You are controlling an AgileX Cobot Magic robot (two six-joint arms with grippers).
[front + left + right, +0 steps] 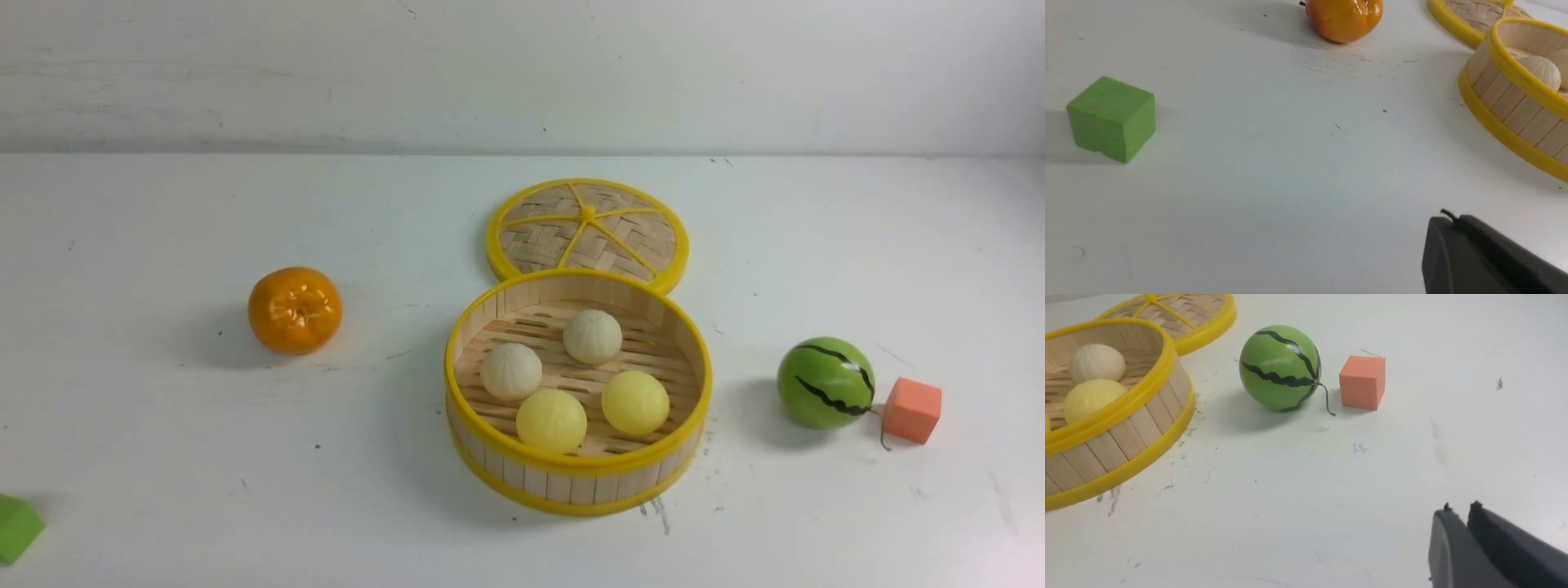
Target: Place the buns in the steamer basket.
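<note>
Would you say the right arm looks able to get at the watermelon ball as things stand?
Probably yes: nothing stands over the watermelon ball, and the right fingers hold nothing. The orange-pink block close beside it might crowd a grip on that side.

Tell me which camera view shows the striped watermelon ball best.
The right wrist view: the watermelon ball appears largest there, its dark stripes and curled stem clear beside the orange-pink cube. The front view shows it whole but smaller; the left wrist view does not show it.
</note>
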